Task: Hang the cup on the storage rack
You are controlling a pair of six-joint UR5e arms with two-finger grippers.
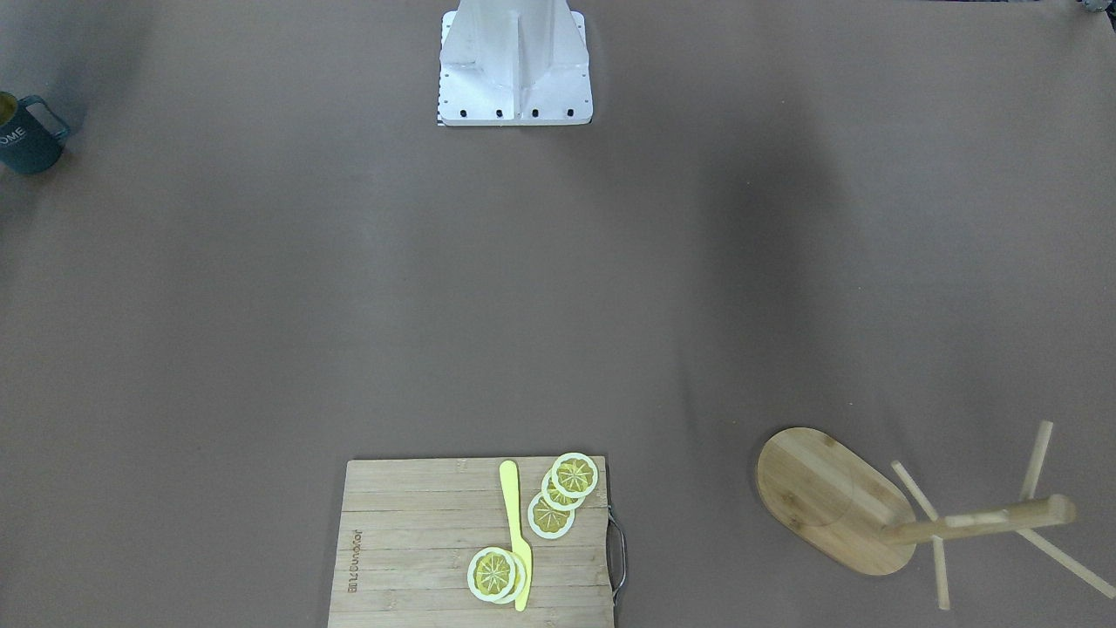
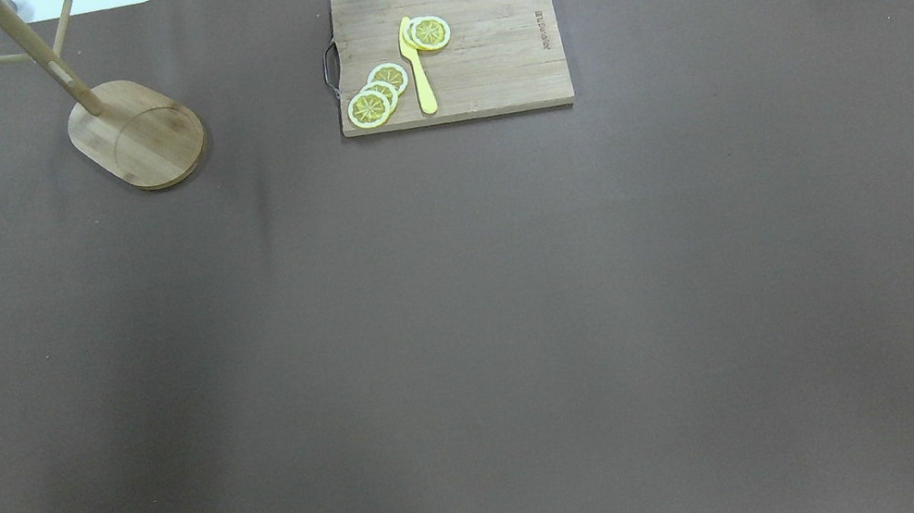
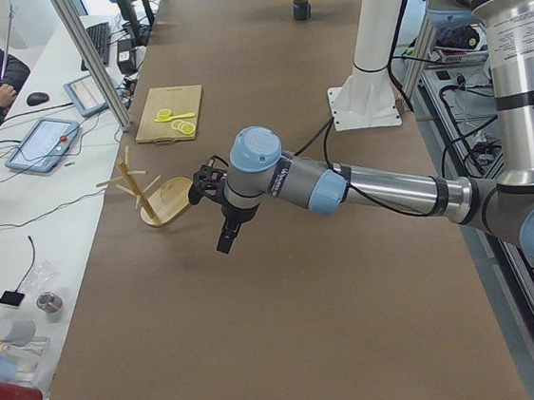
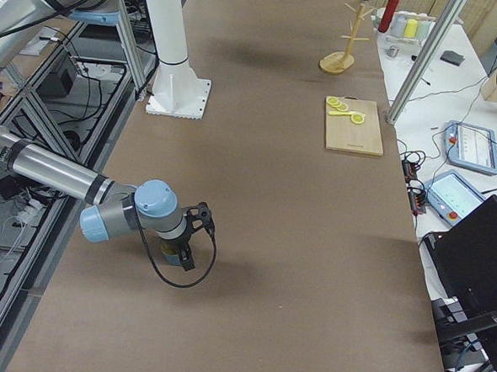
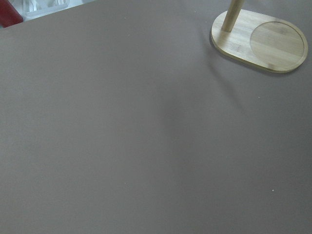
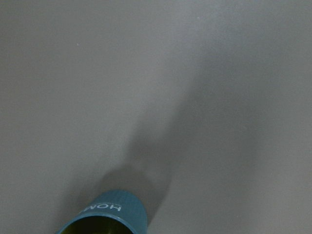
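Cup [image 1: 30, 133]: you will find it upright on the tabletop [image 1: 558, 288] at the extreme 9–10 o'clock edge of the front-facing view, handle turned toward 2 o'clock, pale lettering on its side. That puts it far out on the robot's right. In the right wrist view only its rim and lettered side show [image 6: 105, 217], at 6–7 o'clock of the frame, with bare tabletop around it. The overhead view does not take it in.

Rack [image 2: 140, 138]: upright at 10–11 o'clock of the overhead view, with the post at one end of the oval base and thin pegs sticking out higher up. No cup hangs on it. It stands well apart from the cup, at the opposite end of the tabletop.

Left tool [image 3: 225, 235]: pointing down over bare tabletop, at about 4 o'clock from the rack and near it, not touching. Only the side view shows it, so you cannot tell its opening. The left wrist view has the rack base at 1 o'clock.

Right tool [image 4: 178, 256]: pointing down at the end of the near arm in the right side view. Its opening cannot be told, but it holds nothing.

Cutting board [image 2: 449, 51]: at 12 o'clock overhead, carrying lemon slices [image 2: 381, 91] and a yellow knife [image 2: 416, 66].
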